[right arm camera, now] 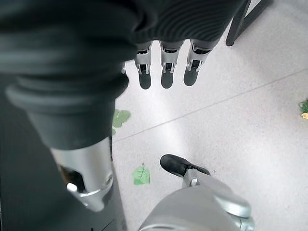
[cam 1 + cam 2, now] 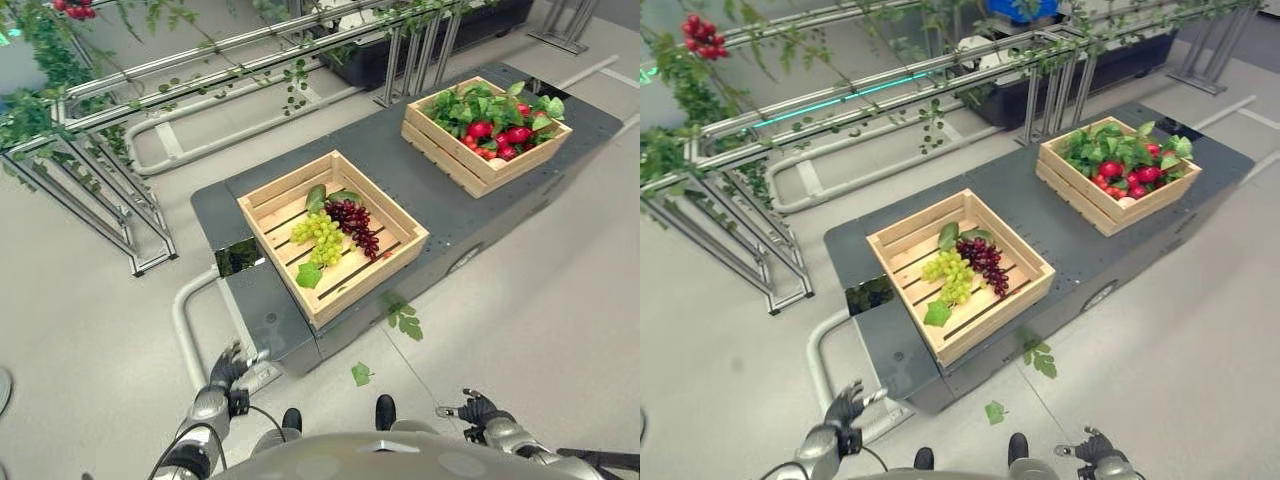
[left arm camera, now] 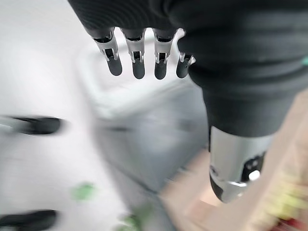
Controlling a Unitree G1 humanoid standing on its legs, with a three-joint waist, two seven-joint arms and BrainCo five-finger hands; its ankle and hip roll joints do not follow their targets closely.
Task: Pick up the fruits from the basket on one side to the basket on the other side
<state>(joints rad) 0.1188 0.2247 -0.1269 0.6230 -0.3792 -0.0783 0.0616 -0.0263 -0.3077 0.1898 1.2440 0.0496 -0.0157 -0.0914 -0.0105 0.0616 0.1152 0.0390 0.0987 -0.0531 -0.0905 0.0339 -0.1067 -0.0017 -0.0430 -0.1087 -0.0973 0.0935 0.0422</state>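
While both hands hang low with nothing held, the transfer is judged not yet begun. The left hand (image 3: pixel 144 53) is seen in its wrist view with fingers (image 3: pixel 138 67) straight and spread in a row, the thumb apart, empty. The right hand (image 1: pixel 166 57) is likewise shown with straight, relaxed fingers (image 1: pixel 166 77) over bare floor (image 1: pixel 250 120), empty.

Ahead of the left hand, nearest the fingers, the dark platform (image 2: pixel 440 215) is met, and on it the near crate (image 2: pixel 375 275). Two grape bunches are counted in it: one green bunch (image 2: pixel 320 238) and one dark red bunch (image 2: pixel 354 224), lying touching side by side among a few leaves. Well beyond, further from both hands and toward the right, the far crate (image 2: pixel 455 160) is found, heaped with red fruit (image 2: pixel 500 135) under green leaves; the pieces are too overlapped to be counted.

Two crates, two bunches and one heap of red fruit are thus tallied. Which crate is the source cannot be told; every fruit is left to be moved. Two loose leaves (image 2: pixel 405 322) are scattered on the floor between hands and platform.
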